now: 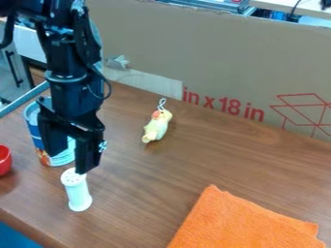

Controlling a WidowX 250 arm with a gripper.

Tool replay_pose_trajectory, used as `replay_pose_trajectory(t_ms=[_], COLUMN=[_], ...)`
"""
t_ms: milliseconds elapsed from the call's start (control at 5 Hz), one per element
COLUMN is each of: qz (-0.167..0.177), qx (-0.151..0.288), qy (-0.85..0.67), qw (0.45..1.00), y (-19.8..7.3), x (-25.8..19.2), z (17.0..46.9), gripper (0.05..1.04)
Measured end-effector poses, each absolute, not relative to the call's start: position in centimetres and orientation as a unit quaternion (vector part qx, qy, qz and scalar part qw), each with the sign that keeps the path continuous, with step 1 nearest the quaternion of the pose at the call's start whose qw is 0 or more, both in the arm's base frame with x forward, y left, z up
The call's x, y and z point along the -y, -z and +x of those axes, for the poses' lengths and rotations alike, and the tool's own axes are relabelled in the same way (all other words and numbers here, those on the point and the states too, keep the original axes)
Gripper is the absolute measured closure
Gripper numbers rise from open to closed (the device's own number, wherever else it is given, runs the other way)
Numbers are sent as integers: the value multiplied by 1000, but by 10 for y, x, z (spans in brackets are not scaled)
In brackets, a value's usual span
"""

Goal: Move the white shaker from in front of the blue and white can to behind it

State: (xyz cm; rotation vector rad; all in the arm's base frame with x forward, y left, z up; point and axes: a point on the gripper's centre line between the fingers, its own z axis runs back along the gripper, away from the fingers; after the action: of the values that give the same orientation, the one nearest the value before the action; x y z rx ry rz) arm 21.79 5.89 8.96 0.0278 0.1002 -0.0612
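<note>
Camera view: parted fingers [87, 156] beside a white, cylindrical shaker [77, 193].

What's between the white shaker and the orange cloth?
Only bare wood tabletop between shaker and cloth, per the camera view.

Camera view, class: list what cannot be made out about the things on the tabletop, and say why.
All in the camera view:
Can: part of its label, hidden behind the gripper.
Red container: its left side, cut off by the left edge.
Orange cloth: its lower part, cut off by the bottom edge.
Bird figure: fine facial details, too small.
</note>
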Motion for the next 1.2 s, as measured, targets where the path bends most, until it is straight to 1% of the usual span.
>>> replay_pose_trajectory(t_ms=[200, 400, 600, 800, 1000, 1200], qz=[2, -8, -10, -4, 4, -3], qx=[-64, -89, -124, -134, -138, -140], qy=[30, 34, 26, 21, 13, 16], qw=[997, 995, 992, 991, 990, 990], y=[-76, -62, -50, -48, -45, -46], x=[-63, -62, -62, -65, -67, -65], z=[215, 214, 210, 210, 210, 209], gripper=[83, 83, 83, 138, 311, 488])
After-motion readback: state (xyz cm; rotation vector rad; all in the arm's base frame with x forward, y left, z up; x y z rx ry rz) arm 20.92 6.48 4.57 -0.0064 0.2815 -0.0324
